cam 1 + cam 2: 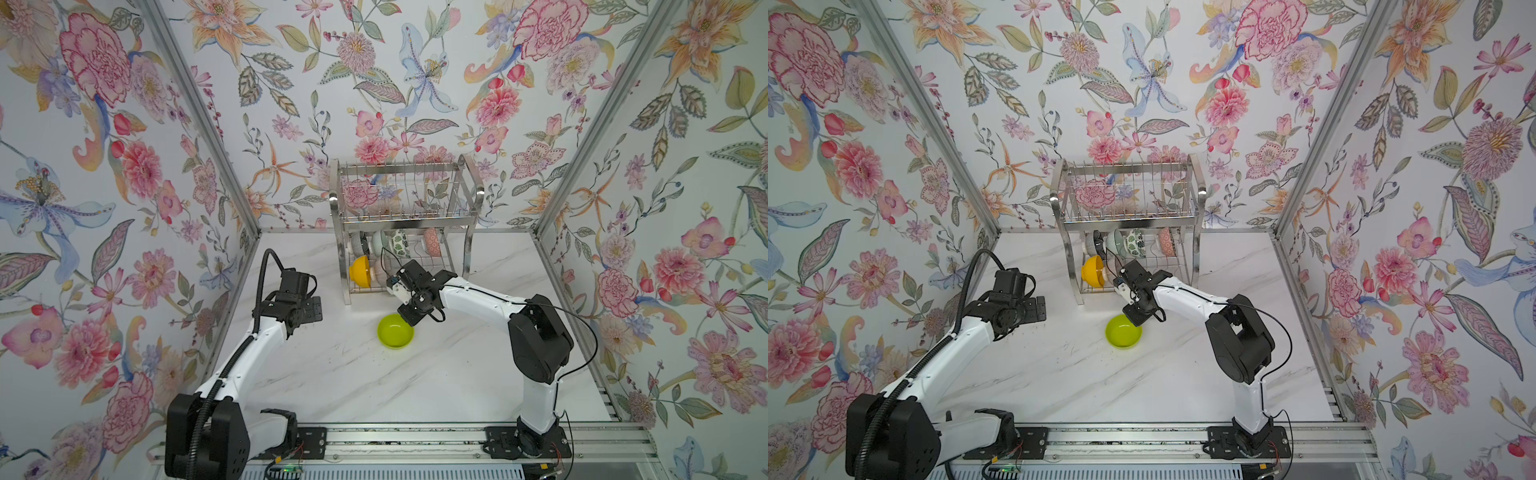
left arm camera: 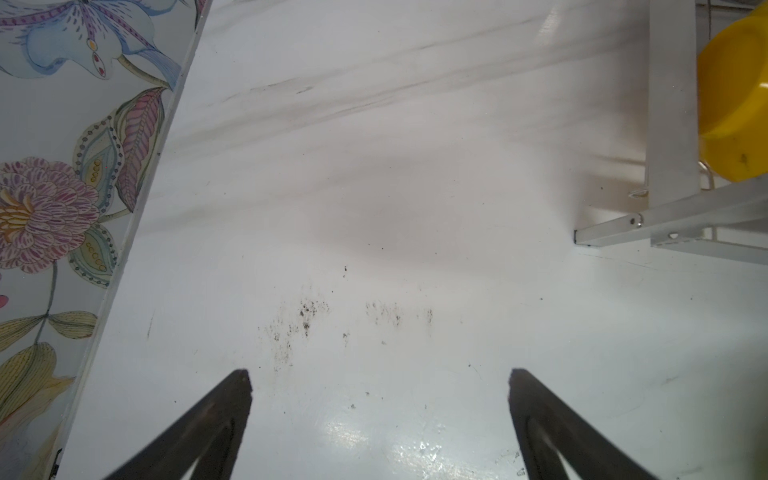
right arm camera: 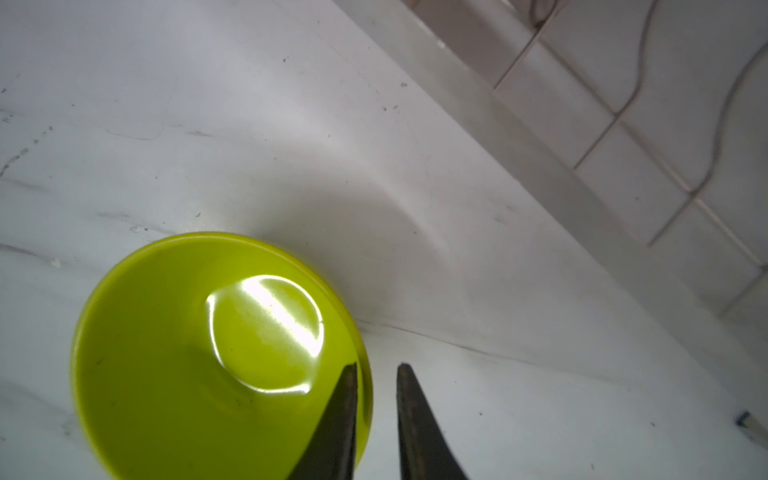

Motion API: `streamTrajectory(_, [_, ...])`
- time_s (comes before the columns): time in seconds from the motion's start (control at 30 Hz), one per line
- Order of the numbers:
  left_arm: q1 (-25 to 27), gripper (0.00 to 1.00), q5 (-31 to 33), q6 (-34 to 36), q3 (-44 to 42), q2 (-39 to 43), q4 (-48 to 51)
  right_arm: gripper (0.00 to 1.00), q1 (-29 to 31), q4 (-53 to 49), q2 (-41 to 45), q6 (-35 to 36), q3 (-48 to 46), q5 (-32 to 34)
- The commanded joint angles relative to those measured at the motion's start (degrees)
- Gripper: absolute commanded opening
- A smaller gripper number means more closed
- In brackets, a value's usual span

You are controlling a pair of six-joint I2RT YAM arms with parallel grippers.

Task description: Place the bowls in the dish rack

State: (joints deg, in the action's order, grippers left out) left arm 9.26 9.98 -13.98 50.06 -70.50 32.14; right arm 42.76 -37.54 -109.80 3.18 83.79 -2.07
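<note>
A lime green bowl (image 1: 395, 331) (image 1: 1123, 331) (image 3: 208, 353) sits upright on the marble table in front of the dish rack (image 1: 409, 224) (image 1: 1129, 224). My right gripper (image 3: 376, 365) (image 1: 409, 319) is at the bowl's rim, one finger inside and one outside, jaws slightly apart and not pinching it. The rack's lower tier holds several bowls on edge: an orange-yellow one (image 1: 360, 271) (image 2: 735, 104), a pale mint one (image 1: 379, 241), a leaf-print one (image 1: 400, 243) and a pinkish ribbed one (image 1: 432, 242). My left gripper (image 2: 380, 372) (image 1: 309, 309) hangs wide open over bare table, left of the rack.
Flowered walls close in the table at the back and on both sides. The rack's upper tier (image 1: 399, 191) holds nothing. A rack leg (image 2: 671, 104) stands close to my left gripper. An aluminium rail (image 1: 399, 436) carrying both arm bases runs along the front edge.
</note>
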Motion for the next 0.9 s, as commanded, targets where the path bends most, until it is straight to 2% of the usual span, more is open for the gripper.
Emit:
streamTrajectory(0.0, [-0.61, 0.99, -3.0, 2.11, 0.75, 1.27, -0.49, 0.28, 0.19, 1.37, 3.68, -0.78, 1.07, 1.77])
streamTrajectory(0.23, [-0.52, 0.99, -9.54, 4.5, -1.01, 4.05, -2.62, 0.33, 0.54, 3.8, 6.75, -1.25, -0.04, 1.76])
streamTrajectory(0.47, [0.32, 0.99, -17.97, 7.57, -4.51, 7.89, -6.98, 0.39, 1.85, 9.66, 13.67, 1.26, -5.21, 0.42])
streamTrajectory(0.7, [2.41, 0.99, -19.29, 9.48, -6.55, 9.78, -8.83, 0.42, 4.83, 8.87, 17.14, 6.94, -9.31, -5.58])
streamTrajectory(0.87, [3.22, 0.99, -19.47, 9.85, -6.55, 9.3, -8.68, 0.44, 7.52, 8.63, 18.31, 10.43, -13.22, -6.5])
